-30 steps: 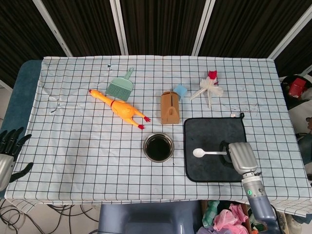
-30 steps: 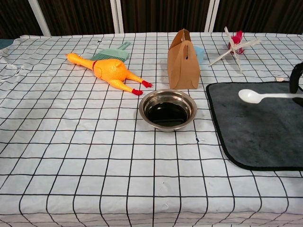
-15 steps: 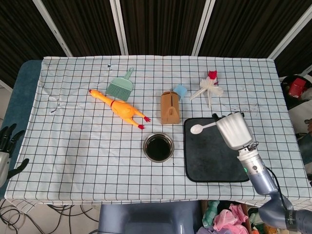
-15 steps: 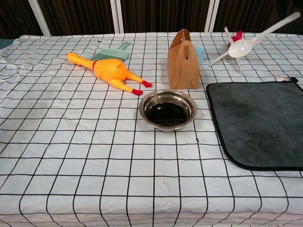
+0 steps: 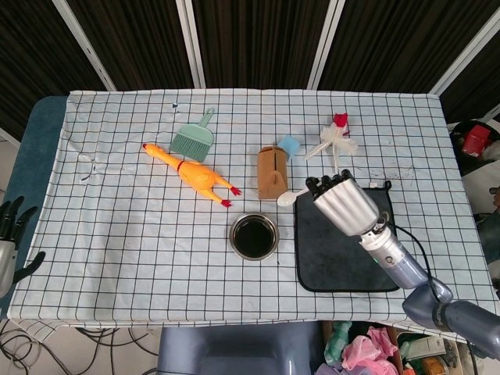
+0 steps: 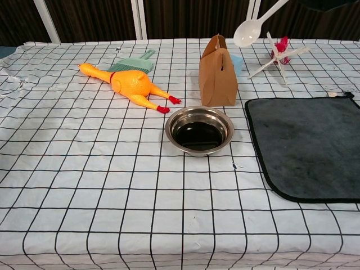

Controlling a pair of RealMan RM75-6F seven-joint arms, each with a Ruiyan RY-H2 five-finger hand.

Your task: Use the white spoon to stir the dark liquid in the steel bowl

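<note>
My right hand [image 5: 344, 205] holds the white spoon [image 5: 288, 198] up in the air, to the right of the steel bowl [image 5: 254, 236]. The spoon's bowl points left and hangs above the cloth between the steel bowl and the dark mat [image 5: 344, 258]. In the chest view the spoon [image 6: 250, 26] shows high near the top edge, well above the steel bowl [image 6: 199, 130] with its dark liquid [image 6: 197, 136]; the right hand's dark fingers just show at the top right edge. My left hand [image 5: 11, 234] hangs at the far left edge, off the table, fingers spread and holding nothing.
A brown paper bag [image 5: 272, 172] stands just behind the bowl, with a blue cube [image 5: 290, 146] behind it. A yellow rubber chicken [image 5: 192, 174] and a green dustpan [image 5: 193, 139] lie at the left. A white and red toy windmill [image 5: 334, 141] lies behind the mat.
My right hand has lifted the spoon off the dark mat and carried it up and to the left, toward the bowl. The left hand has shifted slightly at the table's left edge.
</note>
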